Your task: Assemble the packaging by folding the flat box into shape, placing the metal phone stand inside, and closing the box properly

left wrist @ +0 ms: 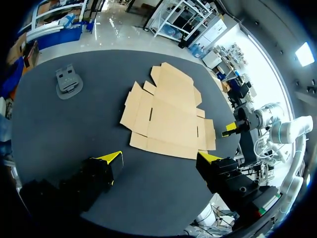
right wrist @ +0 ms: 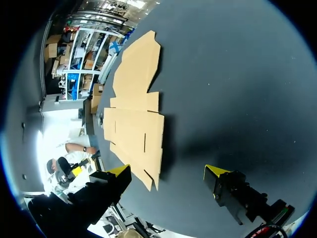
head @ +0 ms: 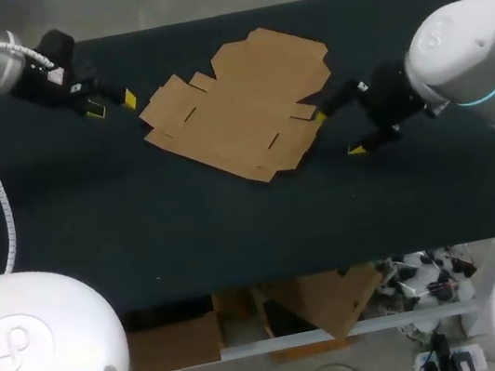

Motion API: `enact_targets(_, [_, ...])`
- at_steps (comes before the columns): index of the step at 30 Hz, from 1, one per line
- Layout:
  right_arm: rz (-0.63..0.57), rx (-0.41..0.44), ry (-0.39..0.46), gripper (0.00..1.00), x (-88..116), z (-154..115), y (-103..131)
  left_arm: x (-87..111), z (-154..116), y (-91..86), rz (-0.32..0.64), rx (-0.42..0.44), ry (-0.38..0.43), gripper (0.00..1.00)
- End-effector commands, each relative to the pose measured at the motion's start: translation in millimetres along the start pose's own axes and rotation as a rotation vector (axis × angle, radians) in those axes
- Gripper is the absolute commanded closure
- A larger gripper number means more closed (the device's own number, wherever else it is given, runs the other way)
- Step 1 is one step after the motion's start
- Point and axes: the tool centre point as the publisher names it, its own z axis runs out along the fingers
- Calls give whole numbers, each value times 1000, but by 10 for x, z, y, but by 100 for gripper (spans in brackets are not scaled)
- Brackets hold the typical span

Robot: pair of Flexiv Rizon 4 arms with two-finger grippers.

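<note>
Unfolded flat box sits mid-tabletop, long axis running arm to arm. Looks like the right pincer is nearer: released, one fingertip at the box's edge. The left pincer is released, just off the opposite corner. The phone stand is well apart.

Flat cardboard box: one, lying unfolded on the worktop.
Metal phone stand: one, seen only in the left wrist view, near a worktop edge.
Claws: two, the left claw and the right claw.
Yellow fingertips: four, two on each claw.
</note>
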Motion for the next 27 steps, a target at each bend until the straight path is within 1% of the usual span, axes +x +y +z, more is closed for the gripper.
enact_targets(1, [5,3,33,0,-32,185,85,-20,-15,22,-1,-1,3,0])
enact_targets(3, [12,4,42,0,-27,220,100,-28,-14,25,-1,-2,2,0])
enact_targets(9, [20,6,65,13,-5,332,123,-63,-32,39,-7,0,8,0])
enact_targets(10, [21,2,72,18,1,344,123,-66,-33,41,-6,0,10,0])
enact_targets(12, [18,-7,85,22,22,374,119,-71,-31,44,-5,-1,12,0])
enact_targets(15, [16,-6,92,25,53,409,116,-79,-26,48,-3,-4,13,0])
enact_targets(17, [12,-7,99,30,77,430,118,-88,-23,48,-2,-7,13,0])
enact_targets(19, [9,-4,102,31,92,446,123,-96,-26,50,-2,-8,13,0])
enact_targets(21, [6,-4,102,34,102,459,129,-100,-27,53,-2,-8,13,0])
enact_targets(22, [6,-3,102,38,103,469,138,-102,-28,55,-1,-9,13,0])
enact_targets(24, [6,-1,104,40,107,481,147,-104,-28,59,1,-9,12,0])
enact_targets(27, [8,1,104,45,114,508,170,-106,-28,63,1,-10,13,0])
